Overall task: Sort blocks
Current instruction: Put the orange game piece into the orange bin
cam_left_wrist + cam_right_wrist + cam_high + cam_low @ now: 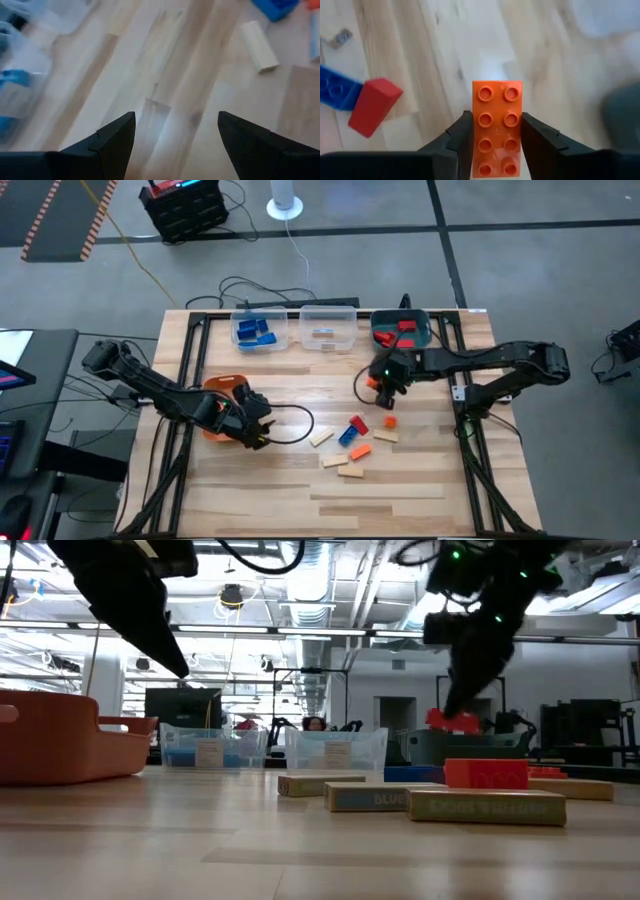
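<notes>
Wooden table [420,490] below: right fingers [492,142] clamp an orange brick [497,127] between them; left fingers [175,137] spread apart.

Counter furniture: bins, cables and floor equipment.
Three bins stand in a row along the far edge of the wooden counter [420,500]: a clear bin [261,330], a second clear bin [329,328] and a teal bin [404,332]. An orange bin [222,387] sits near the left edge. Black cables [262,287] lie behind the bins. On the grey floor are a black crate [185,207] and a white round base [285,207].
</notes>
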You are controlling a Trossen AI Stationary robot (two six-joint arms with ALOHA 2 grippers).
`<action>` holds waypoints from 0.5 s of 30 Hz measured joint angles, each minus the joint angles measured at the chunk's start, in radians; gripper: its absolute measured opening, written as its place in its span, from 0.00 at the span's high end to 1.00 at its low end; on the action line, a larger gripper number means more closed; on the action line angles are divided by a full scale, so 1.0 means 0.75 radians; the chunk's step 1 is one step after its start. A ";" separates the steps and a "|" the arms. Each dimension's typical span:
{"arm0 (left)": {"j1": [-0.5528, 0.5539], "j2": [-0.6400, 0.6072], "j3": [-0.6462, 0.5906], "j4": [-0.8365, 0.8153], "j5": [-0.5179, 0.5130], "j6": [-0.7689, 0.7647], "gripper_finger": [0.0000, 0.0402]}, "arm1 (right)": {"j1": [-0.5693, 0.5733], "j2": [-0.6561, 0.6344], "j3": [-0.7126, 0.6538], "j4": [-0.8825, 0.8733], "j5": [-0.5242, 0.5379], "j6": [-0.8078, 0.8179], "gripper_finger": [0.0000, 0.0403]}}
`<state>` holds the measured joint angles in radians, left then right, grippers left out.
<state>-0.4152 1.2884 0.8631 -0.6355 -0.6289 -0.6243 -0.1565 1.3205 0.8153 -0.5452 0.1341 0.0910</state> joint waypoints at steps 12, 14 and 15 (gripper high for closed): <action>-0.006 -0.107 0.000 -0.013 -0.098 -0.009 0.31 | -0.008 -0.001 0.155 0.318 -0.169 -0.196 0.58; -0.006 -0.103 -0.005 0.051 -0.183 0.040 0.31 | 0.013 0.009 0.125 0.505 -0.228 -0.219 0.59; -0.002 -0.101 -0.017 0.112 -0.211 0.079 0.31 | 0.022 0.013 0.114 0.580 -0.252 -0.231 0.59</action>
<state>-0.4166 1.2128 0.8503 -0.5512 -0.7873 -0.5652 -0.1402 1.3304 0.9005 -0.1100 -0.0548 -0.0826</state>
